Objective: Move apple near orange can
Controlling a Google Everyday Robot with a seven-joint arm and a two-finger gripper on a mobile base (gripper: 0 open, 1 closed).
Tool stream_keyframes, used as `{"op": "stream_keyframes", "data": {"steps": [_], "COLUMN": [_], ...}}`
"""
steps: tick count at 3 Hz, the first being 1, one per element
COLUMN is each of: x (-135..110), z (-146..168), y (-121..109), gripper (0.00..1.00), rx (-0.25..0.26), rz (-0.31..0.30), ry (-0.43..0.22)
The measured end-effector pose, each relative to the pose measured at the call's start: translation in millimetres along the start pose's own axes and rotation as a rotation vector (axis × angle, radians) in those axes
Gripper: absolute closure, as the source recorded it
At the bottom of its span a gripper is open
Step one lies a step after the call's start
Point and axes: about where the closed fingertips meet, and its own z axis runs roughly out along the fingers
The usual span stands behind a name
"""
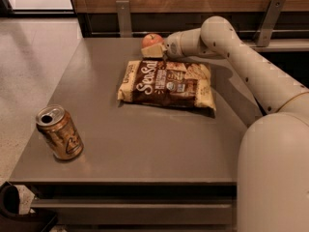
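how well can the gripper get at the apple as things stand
Probably yes: the gripper is right at the apple near the far edge of the table, just beyond the snack bag, and nothing visible sits between them.

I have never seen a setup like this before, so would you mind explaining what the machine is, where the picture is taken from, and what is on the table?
This is a mobile robot with one cream-coloured arm, which reaches in from the right of the picture. The big rounded shape at the lower right belongs to it too. There is only one camera view, looking down across a grey table; where the camera is mounted is not known. At the arm's tip is the gripper, near the table's far edge, right against a small red apple. Whether it actually holds the apple cannot be seen. A brown-and-cream snack bag lies in the middle. An opened orange can stands near the front left corner. The job is to bring the apple near it.
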Motion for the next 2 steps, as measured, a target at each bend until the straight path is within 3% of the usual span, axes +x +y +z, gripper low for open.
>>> {"op": "stream_keyframes", "data": {"steps": [1,2], "x": [0.6,-6.5], "z": [2.8,-2.0], "y": [1.8,1.1], "gripper": [1.0,1.0], "rx": [-0.005,-0.017], "rz": [0.0,-0.011], "ry": [0.002,0.008]}}
